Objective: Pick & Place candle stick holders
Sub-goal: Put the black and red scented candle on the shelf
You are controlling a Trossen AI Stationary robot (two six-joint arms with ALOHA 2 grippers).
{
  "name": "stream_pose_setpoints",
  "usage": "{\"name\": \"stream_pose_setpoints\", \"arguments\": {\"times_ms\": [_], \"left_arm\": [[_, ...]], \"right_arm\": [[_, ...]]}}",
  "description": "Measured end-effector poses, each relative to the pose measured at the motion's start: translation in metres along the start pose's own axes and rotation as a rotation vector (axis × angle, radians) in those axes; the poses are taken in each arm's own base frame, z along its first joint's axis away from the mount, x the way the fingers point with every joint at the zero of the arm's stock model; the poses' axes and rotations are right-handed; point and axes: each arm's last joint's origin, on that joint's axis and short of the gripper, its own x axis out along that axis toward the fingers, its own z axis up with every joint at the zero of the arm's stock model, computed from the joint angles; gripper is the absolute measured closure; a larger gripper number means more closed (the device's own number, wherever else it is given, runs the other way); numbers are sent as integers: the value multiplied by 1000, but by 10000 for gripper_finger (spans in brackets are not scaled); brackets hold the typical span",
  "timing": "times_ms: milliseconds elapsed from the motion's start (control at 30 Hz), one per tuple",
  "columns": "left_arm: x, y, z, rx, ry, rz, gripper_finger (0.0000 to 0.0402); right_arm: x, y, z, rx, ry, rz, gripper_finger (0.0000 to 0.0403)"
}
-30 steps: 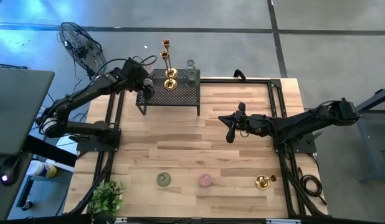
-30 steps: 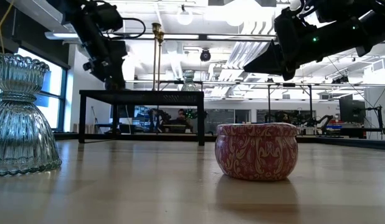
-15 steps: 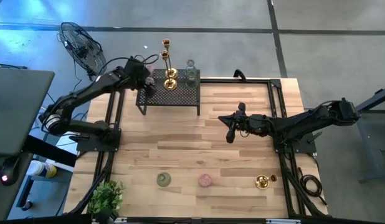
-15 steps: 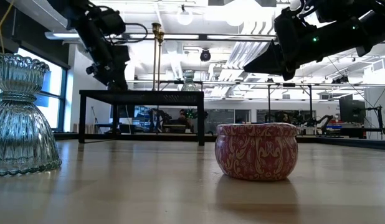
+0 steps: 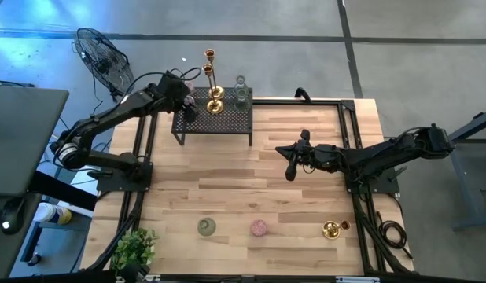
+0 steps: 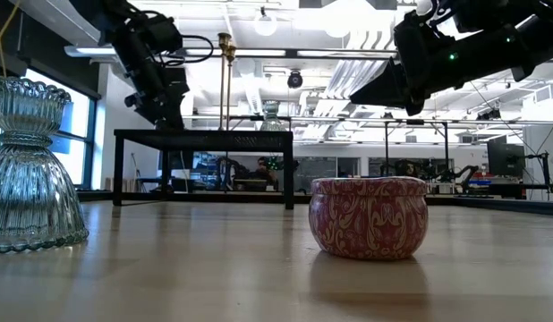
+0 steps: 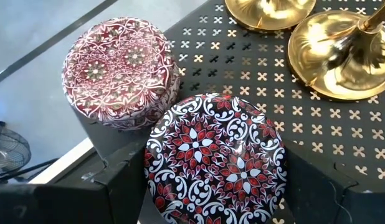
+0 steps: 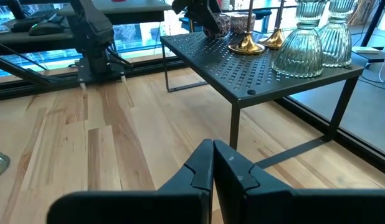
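From the high view I have the left gripper (image 5: 185,109) at the left end of the black mesh rack (image 5: 219,119), which stands at the tabletop's far edge; two tall gold candlesticks (image 5: 214,88) and two clear glass holders (image 5: 241,93) crowd the rack top beside it. The right gripper (image 5: 291,169) hangs over the bare middle of the table (image 5: 227,181). Along the near edge I count a green glass holder (image 5: 207,227), a pink tin (image 5: 259,228) and a squat gold holder (image 5: 331,230), with a leafy plant (image 5: 134,248) at the near left corner

Low view: the pink tin (image 6: 369,216) and a ribbed glass holder (image 6: 30,165) fill the foreground, the rack (image 6: 203,137) behind them

Left wrist: my fingers hover open over a black-and-red patterned tin (image 7: 215,158) on the mesh, a second red tin (image 7: 121,71) just beside it, gold bases (image 7: 337,53) close by

Right wrist: those fingers (image 8: 202,169) are pressed together, holding nothing
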Motion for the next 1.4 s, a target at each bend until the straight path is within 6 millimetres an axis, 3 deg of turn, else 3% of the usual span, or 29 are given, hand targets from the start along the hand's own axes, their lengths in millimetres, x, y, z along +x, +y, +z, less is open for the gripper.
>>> {"name": "stream_pose_setpoints", "arguments": {"times_ms": [200,433,600,1133,1267,1400], "left_arm": [[0,0,-1,1,5,7,110],[1,0,-4,7,38,10,61],[-1,0,-3,12,25,10,51],[-35,5,3,33,-127,11,49],[-59,2,0,60,-135,-41,68],[-74,-6,-13,108,-77,-100,140]], "right_arm": [[0,0,0,1,0,0,401],[0,0,0,1,1,7,401],[0,1,0,0,4,23,402],[0,1,0,0,4,22,401],[0,1,0,0,3,22,402],[0,1,0,0,3,22,401]]}}
